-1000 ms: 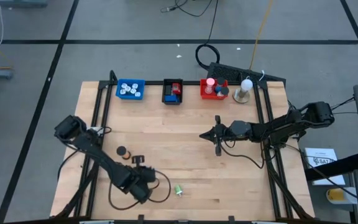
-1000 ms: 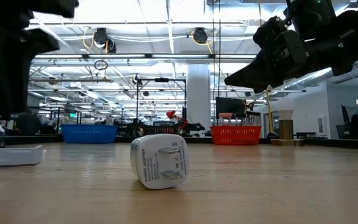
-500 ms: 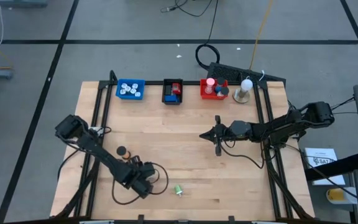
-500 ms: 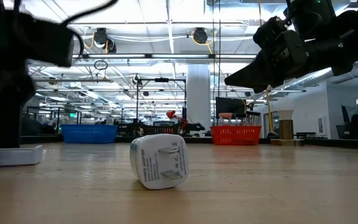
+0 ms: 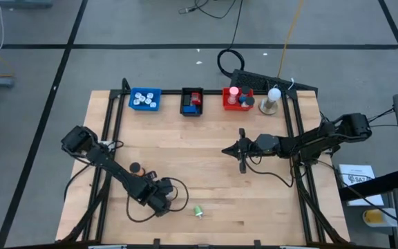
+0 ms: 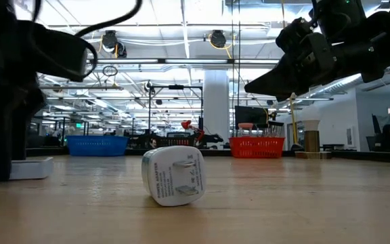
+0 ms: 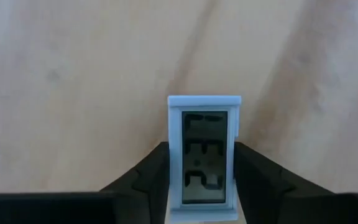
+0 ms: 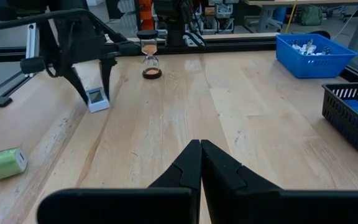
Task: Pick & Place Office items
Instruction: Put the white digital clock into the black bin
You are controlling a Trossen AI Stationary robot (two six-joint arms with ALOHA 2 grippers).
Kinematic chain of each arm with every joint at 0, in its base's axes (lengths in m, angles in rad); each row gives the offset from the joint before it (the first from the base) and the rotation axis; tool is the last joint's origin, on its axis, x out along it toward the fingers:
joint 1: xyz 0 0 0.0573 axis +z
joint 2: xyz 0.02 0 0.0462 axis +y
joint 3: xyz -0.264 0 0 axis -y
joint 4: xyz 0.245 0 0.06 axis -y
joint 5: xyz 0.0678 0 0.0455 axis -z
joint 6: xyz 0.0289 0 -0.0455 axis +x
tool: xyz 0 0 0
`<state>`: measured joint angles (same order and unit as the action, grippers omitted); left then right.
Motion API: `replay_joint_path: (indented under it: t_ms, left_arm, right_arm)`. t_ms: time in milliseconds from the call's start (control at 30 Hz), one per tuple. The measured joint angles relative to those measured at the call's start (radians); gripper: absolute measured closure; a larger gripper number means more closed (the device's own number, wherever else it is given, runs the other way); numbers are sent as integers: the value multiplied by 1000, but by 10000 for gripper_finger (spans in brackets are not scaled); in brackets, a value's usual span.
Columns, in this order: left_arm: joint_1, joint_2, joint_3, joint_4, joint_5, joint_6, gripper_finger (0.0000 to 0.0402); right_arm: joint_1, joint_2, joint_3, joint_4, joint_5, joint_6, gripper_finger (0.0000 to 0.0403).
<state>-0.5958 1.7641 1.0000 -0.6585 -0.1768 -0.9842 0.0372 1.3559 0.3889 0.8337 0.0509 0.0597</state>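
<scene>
A small white flat device with a grey display (image 7: 204, 155) lies on the wooden table toward its near left. My left gripper (image 7: 202, 146) points down over it and is shut on it. The right wrist view shows the same gripper (image 8: 94, 84) with the device (image 8: 97, 99) under its tips. In the high view the gripper (image 5: 156, 199) hides the device. An hourglass with orange sand (image 8: 149, 59) stands just beyond it. A green-and-white cylinder (image 5: 197, 211) lies near the front edge. My right gripper (image 5: 225, 149) hangs shut above the table's middle and holds nothing. My left gripper pinches the device by its two long sides (image 7: 171, 165), one dark finger (image 7: 151, 177) on each. The fingers come from above, pointing down, and stand near the end of the device that is closer to the wrist. The device lies flat on the table, display up.
Blue (image 5: 145, 99), black (image 5: 192, 102) and red (image 5: 238, 99) trays with small items stand along the far edge. A white ball-topped stand (image 5: 273, 100) is beside the red tray. Black rails (image 5: 109, 124) run along both sides. Bare wood lies between the arms.
My left gripper has come down toward the table and drawn a little toward the far edge, nearer the hourglass. It has also rolled about its own pointing line.
</scene>
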Motion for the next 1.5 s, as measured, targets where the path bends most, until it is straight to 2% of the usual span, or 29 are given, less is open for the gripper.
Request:
replay_joint_path:
  t_ms: [233, 400, 533, 700, 800, 933, 1067, 1233, 1500]
  left_arm:
    - [105, -146, 4, -155, -116, 93, 262]
    - [239, -283, 3, -229, -205, 174, 262]
    - [401, -350, 3, -184, -192, 291, 262]
    - [685, -358, 4, -36, -174, 462, 262]
    - [864, -334, 5, 131, -81, 532, 260]
    - [1047, -282, 6, 335, 35, 542, 259]
    - [1164, -186, 49, 383, 108, 528, 261]
    - [1235, -42, 166, 376, 178, 508, 261]
    - [1258, 138, 335, 374, 198, 447, 255]
  right_arm:
    - [0, 0, 0, -2, 0, 0, 403]
    - [0, 0, 0, -1, 0, 0, 403]
    - [0, 0, 0, 0, 0, 0, 403]
    - [0, 0, 0, 0, 0, 0, 403]
    - [0, 0, 0, 0, 0, 0, 403]
    - [0, 0, 0, 0, 0, -13, 403]
    - [0, 0, 0, 3, 0, -19, 403]
    - [0, 0, 0, 0, 0, -19, 403]
    - [0, 0, 0, 0, 1, -19, 403]
